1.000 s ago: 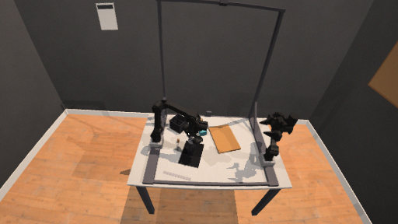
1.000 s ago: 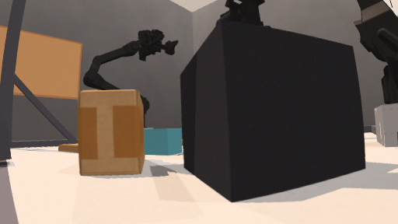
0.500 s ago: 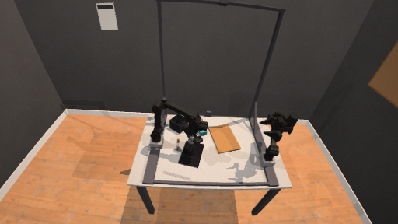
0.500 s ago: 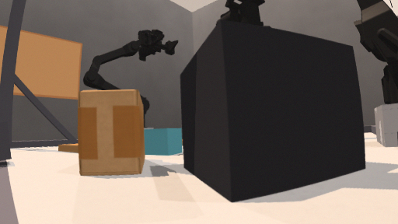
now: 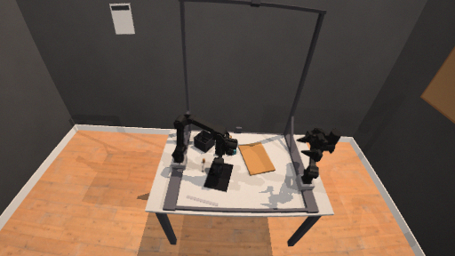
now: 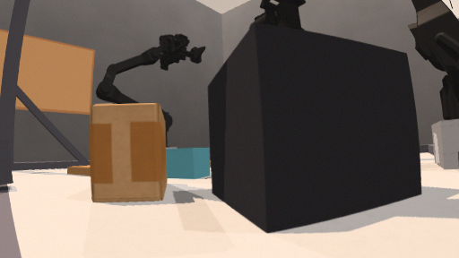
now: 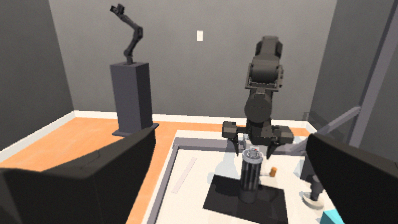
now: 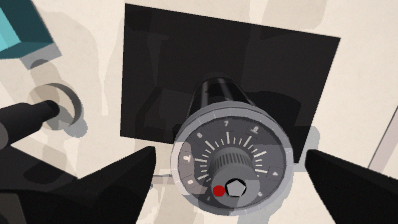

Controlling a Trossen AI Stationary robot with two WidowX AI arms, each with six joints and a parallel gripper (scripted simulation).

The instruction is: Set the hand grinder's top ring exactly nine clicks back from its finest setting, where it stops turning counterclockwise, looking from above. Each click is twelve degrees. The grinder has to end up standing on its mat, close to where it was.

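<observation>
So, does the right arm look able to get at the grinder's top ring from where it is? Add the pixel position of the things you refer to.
Probably yes: the right pincer (image 5: pixel 218 164) (image 7: pixel 252 157) (image 8: pixel 229 155) is open, its fingers on either side of the top ring (image 7: pixel 253 160) (image 8: pixel 288 160) in its wrist view, with nothing visible blocking them. Height alignment is harder to judge.
</observation>
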